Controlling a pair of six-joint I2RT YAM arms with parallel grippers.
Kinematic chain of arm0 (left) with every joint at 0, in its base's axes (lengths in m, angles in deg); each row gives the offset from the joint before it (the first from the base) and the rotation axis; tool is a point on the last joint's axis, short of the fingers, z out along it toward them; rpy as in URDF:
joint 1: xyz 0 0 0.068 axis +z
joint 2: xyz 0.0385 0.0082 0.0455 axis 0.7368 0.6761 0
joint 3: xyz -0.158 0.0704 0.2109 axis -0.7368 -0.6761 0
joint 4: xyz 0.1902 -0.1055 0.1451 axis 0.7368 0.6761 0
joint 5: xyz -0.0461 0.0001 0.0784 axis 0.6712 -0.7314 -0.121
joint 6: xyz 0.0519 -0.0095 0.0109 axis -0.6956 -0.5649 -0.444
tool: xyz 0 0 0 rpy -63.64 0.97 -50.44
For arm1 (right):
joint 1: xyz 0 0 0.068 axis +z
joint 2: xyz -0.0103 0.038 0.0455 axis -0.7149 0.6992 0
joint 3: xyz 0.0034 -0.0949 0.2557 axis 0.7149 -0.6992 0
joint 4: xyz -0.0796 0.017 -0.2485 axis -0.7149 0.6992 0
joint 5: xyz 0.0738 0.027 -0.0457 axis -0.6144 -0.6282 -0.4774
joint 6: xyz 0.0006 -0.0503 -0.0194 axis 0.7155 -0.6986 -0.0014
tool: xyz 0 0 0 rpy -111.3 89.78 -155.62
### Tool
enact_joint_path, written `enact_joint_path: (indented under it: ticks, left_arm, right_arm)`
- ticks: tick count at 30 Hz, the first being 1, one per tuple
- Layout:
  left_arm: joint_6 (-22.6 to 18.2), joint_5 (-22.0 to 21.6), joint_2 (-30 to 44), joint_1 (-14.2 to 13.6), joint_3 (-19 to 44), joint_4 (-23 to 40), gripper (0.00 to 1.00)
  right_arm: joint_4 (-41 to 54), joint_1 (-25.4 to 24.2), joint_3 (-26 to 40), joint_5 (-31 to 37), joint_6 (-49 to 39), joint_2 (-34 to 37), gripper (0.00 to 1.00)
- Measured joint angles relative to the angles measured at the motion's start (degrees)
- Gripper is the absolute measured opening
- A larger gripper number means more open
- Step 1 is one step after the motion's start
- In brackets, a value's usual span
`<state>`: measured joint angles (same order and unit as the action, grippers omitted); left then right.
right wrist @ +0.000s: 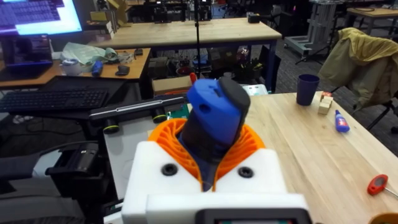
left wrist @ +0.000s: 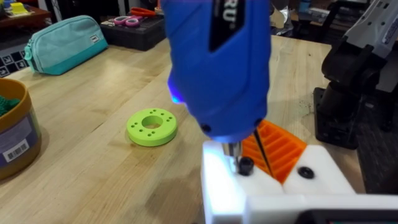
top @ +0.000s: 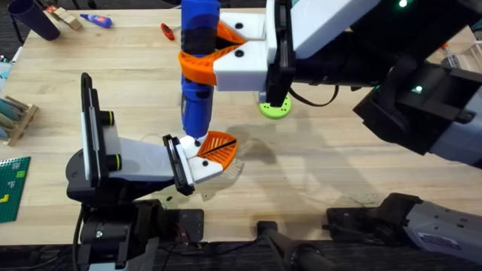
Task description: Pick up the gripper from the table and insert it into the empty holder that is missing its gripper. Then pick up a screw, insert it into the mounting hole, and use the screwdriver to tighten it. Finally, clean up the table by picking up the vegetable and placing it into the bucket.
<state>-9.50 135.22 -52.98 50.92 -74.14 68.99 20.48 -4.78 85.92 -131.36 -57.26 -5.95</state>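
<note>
The right gripper is clenching the screwdriver upright, its tip sitting on the holder beside the orange gripper. The left claw is closed. The left wrist view is catching the lime ring and bucket nearby.

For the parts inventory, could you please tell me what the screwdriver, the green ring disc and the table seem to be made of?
Screwdriver: probably moulded plastic, smooth with a slight sheen, a black band around it.
Green ring disc: likely matte plastic, perhaps 3D-printed, with small holes around its face.
Table: light wood, showing plank seams and grain.
</note>
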Motion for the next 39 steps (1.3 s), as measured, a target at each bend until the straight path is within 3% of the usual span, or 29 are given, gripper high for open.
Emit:
enact_joint_path:
  ticks: [4, 10, 13, 18, 19, 23, 39]
  left_arm:
    - [0.28, 0.04, 0.0, 0.0, 0.02, 0.23, 0.012]
    - [0.27, 0.03, 0.0, 0.0, 0.02, 0.2, 0.012]
    - [0.27, 0.03, 0.0, 0.0, 0.02, 0.2, 0.012]
    - [0.27, 0.02, 0.0, 0.0, 0.02, 0.2, 0.012]
    - [0.27, 0.04, 0.0, 0.0, 0.02, 0.2, 0.012]
    - [0.26, 0.03, 0.0, 0.0, 0.02, 0.22, 0.012]
    - [0.25, 0.03, 0.0, 0.0, 0.02, 0.2, 0.012]
  right_arm:
    - [-0.59, -0.14, -0.02, 0.07, 0.32, 0.02, 0.055]
    - [-14.88, -0.17, -0.42, 0.03, -0.08, 0.26, 0.056]
    - [-16.16, -0.2, -0.34, -0.08, -0.14, 0.22, 0.056]
    - [-12.78, -0.48, 1.93, -1.21, -1.06, 0.22, 0.055]
    - [-5.34, -0.49, 6.98, -2.72, -3.49, 0.23, 0.055]
    - [-0.02, 0.13, 10.34, -3.38, -4.75, 0.22, 0.055]
    - [5.26, 6.37, 10.95, -4.12, -5.79, 2.85, 0.055]
